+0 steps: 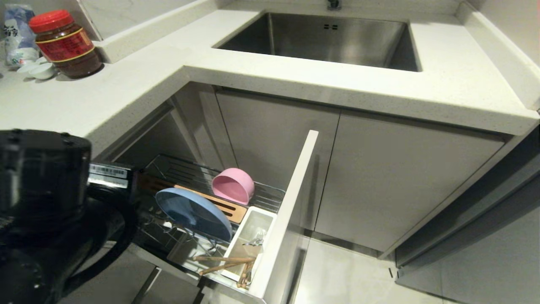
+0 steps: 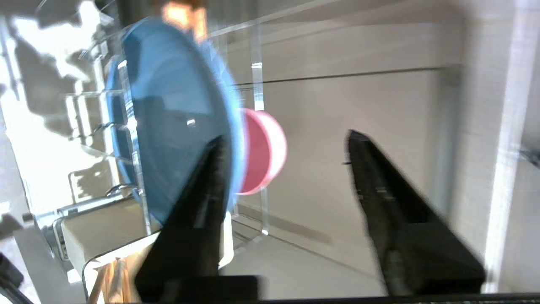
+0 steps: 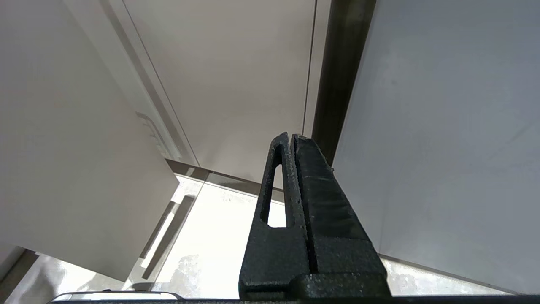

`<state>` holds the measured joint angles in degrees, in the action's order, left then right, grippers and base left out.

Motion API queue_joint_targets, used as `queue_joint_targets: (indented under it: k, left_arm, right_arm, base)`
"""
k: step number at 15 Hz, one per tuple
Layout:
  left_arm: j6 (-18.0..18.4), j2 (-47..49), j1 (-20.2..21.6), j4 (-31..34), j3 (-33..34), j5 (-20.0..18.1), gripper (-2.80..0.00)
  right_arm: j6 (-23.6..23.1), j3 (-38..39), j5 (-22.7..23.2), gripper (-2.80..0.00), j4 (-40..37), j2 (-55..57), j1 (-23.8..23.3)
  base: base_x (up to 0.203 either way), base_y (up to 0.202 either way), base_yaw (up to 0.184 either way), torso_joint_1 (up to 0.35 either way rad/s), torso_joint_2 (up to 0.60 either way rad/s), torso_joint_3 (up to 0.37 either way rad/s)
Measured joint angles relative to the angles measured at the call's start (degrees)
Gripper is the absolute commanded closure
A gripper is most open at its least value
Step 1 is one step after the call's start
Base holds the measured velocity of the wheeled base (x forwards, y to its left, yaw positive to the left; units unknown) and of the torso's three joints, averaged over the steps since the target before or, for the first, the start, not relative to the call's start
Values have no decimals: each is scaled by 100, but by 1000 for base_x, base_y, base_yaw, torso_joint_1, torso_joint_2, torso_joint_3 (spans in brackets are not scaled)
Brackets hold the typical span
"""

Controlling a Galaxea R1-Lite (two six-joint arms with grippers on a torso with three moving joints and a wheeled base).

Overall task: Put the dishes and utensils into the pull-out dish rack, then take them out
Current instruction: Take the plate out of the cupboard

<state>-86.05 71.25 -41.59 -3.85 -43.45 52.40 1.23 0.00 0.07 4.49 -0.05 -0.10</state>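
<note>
A: Where does everything sit?

B: All of it is in the pull-out rack [image 1: 270, 198]. The blue plate [image 1: 194, 213] stands on edge among the wire prongs, the pink bowl [image 1: 233, 185] lies tipped on its side behind the wooden strip [image 1: 219, 204], and the chopsticks [image 1: 223, 261] and fork [image 1: 256, 240] are at the white bin [image 1: 249, 236], the chopsticks lying loosely across its near end.

A: And the arms?

B: The left pincer [image 2: 287, 152] is spread with nothing between its fingers, and both are still well short of the plate's rim. The right pincer [image 3: 292, 139] is pressed together, parked by the cupboard doors.

A: What worries you?

B: The plate looks smooth and glazed, a thin disc balanced on chrome wire. I judge that a knock from a finger could tip it out of its prongs, or a pinch on the sloped rim could slip. The matte bowl is round and could roll, and the slim wooden chopsticks could slide through the wires.
</note>
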Motion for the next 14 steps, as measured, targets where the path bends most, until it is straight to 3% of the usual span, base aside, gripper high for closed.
queue_joint_targets:
  k: [4, 6, 8, 11, 14]
  left_arm:
    - [1637, -725, -49, -62, -828, 88, 0]
    - [2597, -1046, 13, -537, -1182, 7, 0]
    - [3703, -1364, 446, -1124, -1367, -286, 0]
    - [5012, -1998, 1625, -1519, -1495, -1280, 0]
    - [6181, -3005, 2698, -1141, -1511, -2660, 0]
  right_arm:
    - [-2, 0, 0, 0, 2, 0, 0]
    - [-2, 0, 0, 0, 0, 0, 0]
    - [-2, 0, 0, 0, 2, 0, 0]
    - [-2, 0, 0, 0, 2, 0, 0]
    - [-2, 0, 0, 0, 2, 0, 0]
  base:
    - [0, 0, 0, 0, 0, 0]
    - [0, 0, 0, 0, 0, 0]
    - [0, 0, 0, 0, 0, 0]
    - [0, 0, 0, 0, 0, 0]
    - [0, 0, 0, 0, 0, 0]
